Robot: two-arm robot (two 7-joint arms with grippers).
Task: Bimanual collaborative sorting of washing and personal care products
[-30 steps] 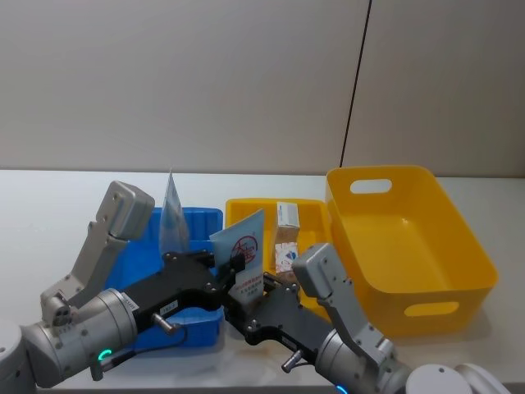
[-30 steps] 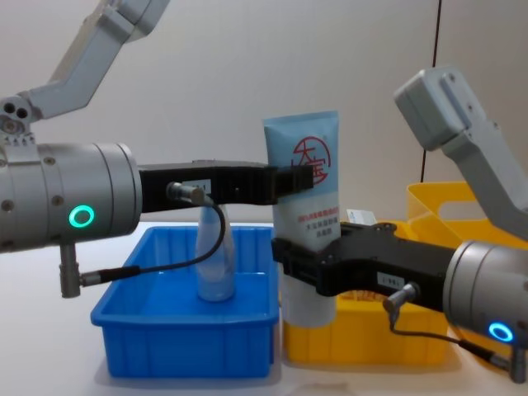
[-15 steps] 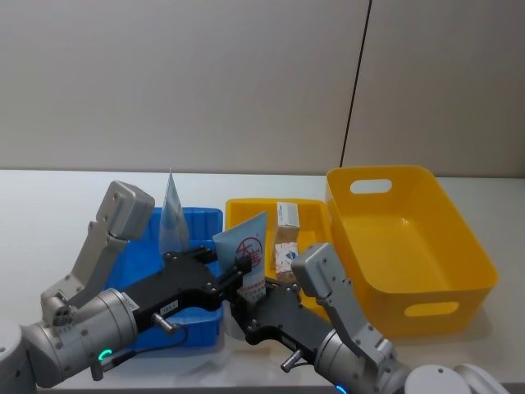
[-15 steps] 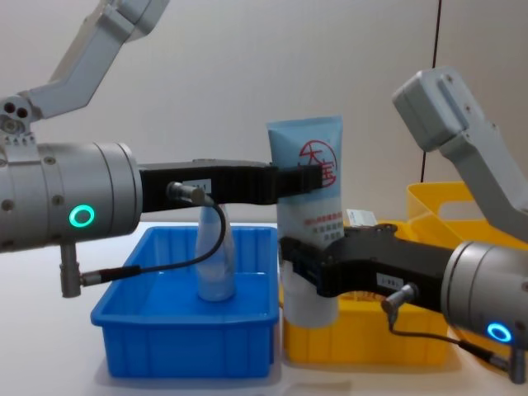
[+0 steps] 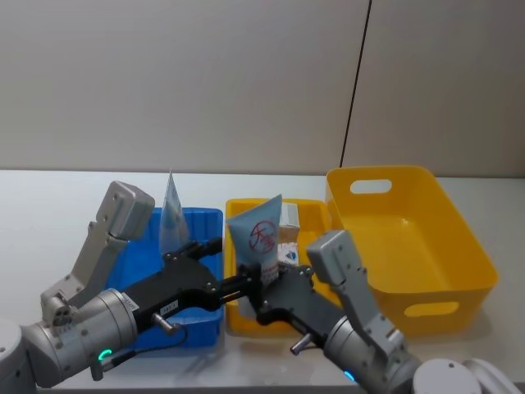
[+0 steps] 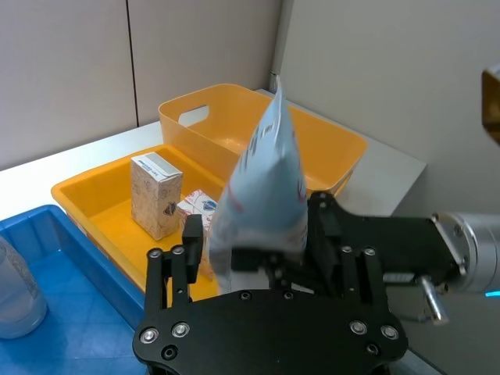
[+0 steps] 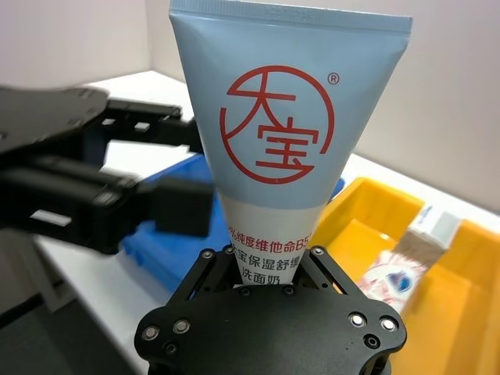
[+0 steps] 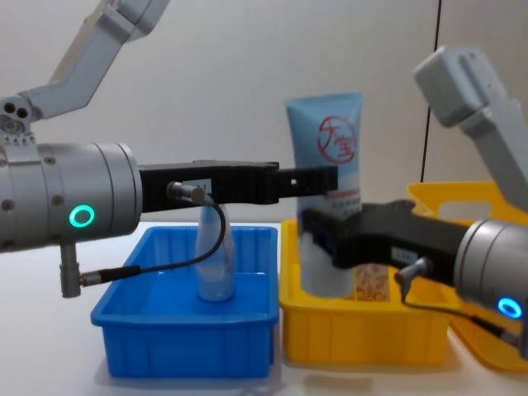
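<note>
A tall pale-blue squeeze tube [image 5: 256,236] with a red circle logo stands upright, cap down, in my right gripper [image 7: 269,258]. The gripper is shut on the tube's lower part. In the chest view the tube [image 8: 326,157] hangs above the small yellow tray [image 8: 363,334]. My left gripper [image 5: 223,267] is open just left of the tube, its fingers [image 8: 318,177] level with the tube's upper half and apart from it. A cream carton [image 6: 156,195] and a white patterned carton [image 6: 199,207] stand in the tray.
A blue bin [image 5: 201,220] to the left holds a clear upright tube [image 8: 214,264]. A large yellow basket [image 5: 410,238] sits at the right with nothing in it. The small yellow tray [image 5: 246,207] lies between the bin and the basket.
My right gripper has carried the tube a little up and to the right. My left gripper let go of the tube and stayed put.
</note>
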